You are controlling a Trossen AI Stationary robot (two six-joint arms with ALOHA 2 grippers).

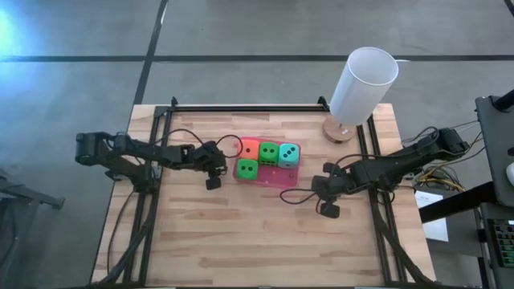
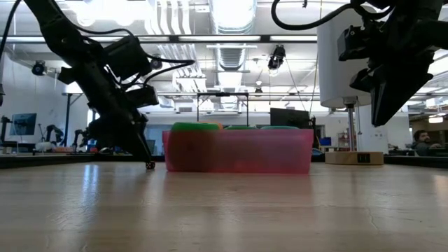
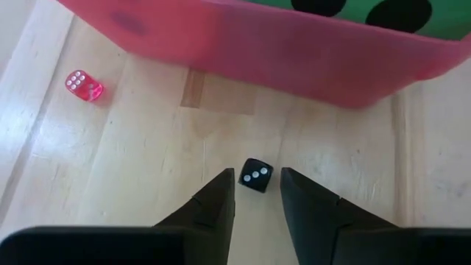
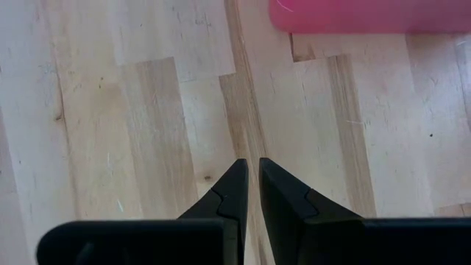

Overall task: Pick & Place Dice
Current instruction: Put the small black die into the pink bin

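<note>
Left tool [image 3: 257, 197], partly open and empty, hovers at a tiny black die [image 3: 255, 175] near the pink bin [image 3: 294, 59]; right tool [image 4: 252, 190] is closed, empty.

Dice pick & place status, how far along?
Not done yet: four soft pipped cubes sit in the pink bin: orange cube, teal cube, two green cubes. In hand: nothing gripped; the left pincer stands open around a small black die on the table. Left: close, lift, place it; a small translucent red die also lies loose. Right pincer shut, idle.
</note>
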